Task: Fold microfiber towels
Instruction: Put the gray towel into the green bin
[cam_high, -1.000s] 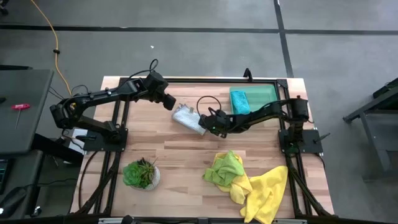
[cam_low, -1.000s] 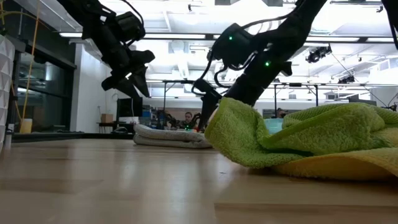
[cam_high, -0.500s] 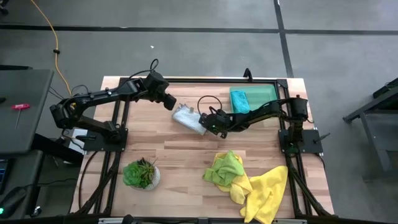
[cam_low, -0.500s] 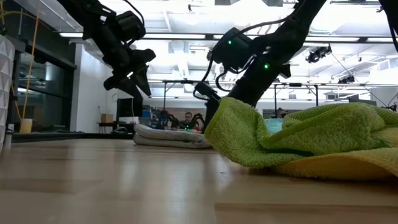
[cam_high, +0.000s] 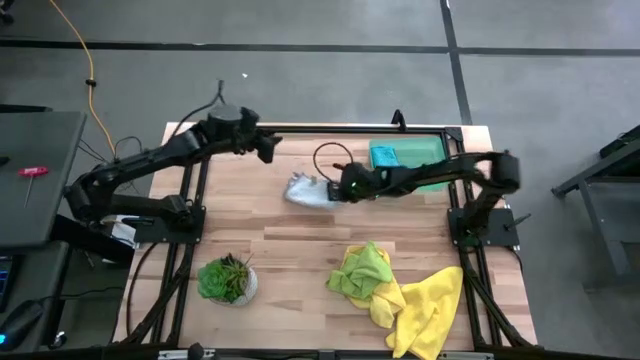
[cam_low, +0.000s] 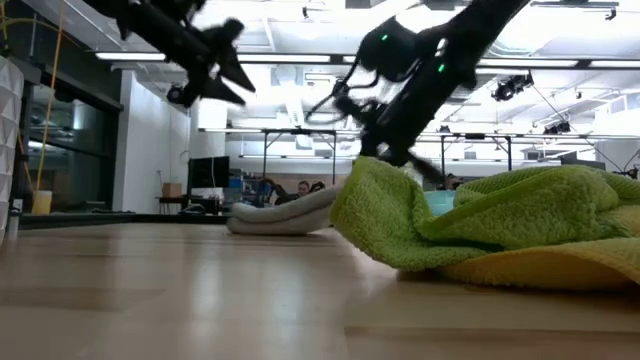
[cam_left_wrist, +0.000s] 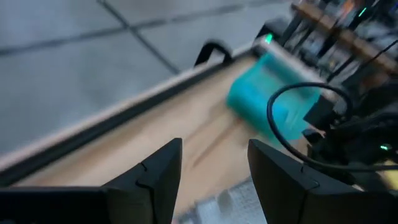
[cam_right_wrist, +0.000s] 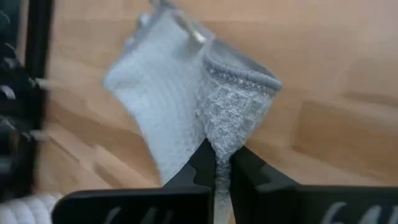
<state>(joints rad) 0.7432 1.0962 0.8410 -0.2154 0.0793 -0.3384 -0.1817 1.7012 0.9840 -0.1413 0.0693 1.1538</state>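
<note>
Your right gripper (cam_right_wrist: 216, 167) has its fingers clenched on an edge of the folded grey-white towel (cam_high: 306, 190), beside the green tray (cam_high: 430, 152), apparently to carry it there, while your left gripper (cam_high: 268, 146) hovers spread apart beyond it.

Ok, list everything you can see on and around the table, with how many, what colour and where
Grey-white towel: one, folded, table centre, one edge pinched by the right gripper.
Teal towel: one, folded, on the tray.
Lime green towel: one, crumpled, front right.
Yellow towels: two, crumpled, one partly under the lime one.
Tray: one, green, back right.
Potted plant: one, green, front left.
Table: one, light wood.
Left gripper: jaws open, raised near the back edge.
Right gripper: jaws shut on the grey-white towel.
</note>
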